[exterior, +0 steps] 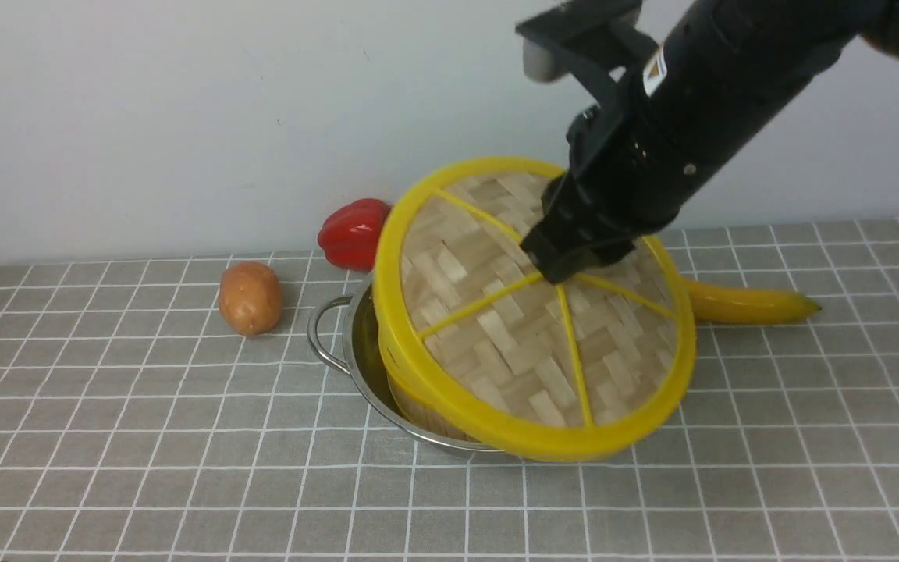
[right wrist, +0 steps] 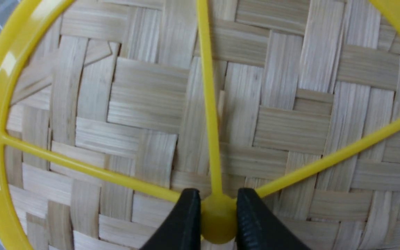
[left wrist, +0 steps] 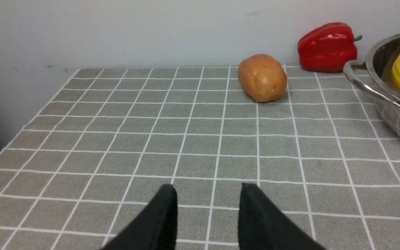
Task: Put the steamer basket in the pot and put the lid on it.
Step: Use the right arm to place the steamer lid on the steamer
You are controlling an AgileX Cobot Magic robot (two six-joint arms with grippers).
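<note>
Grey checked tablecloth [exterior: 145, 468] runs up to a white wall. My left gripper [left wrist: 208, 187] hovers over it, spread and empty. A potato [exterior: 250, 297] lies at nine o'clock of the pot [exterior: 360, 359], a red bell pepper [exterior: 352, 232] at eleven. The steamer basket [exterior: 424, 414] sits inside the pot. The lid [exterior: 512, 351] tilts above it, its centre knob pinched by my right gripper [right wrist: 218, 208]. A banana [exterior: 746, 304] lies at two.

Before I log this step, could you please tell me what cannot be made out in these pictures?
- Front view: the tilted lid hides most of the steamer basket and the pot.
- Left wrist view: the frame edge cuts off the pot.
- Right wrist view: the lid fills it; the right hand covers the knob's sides.
</note>
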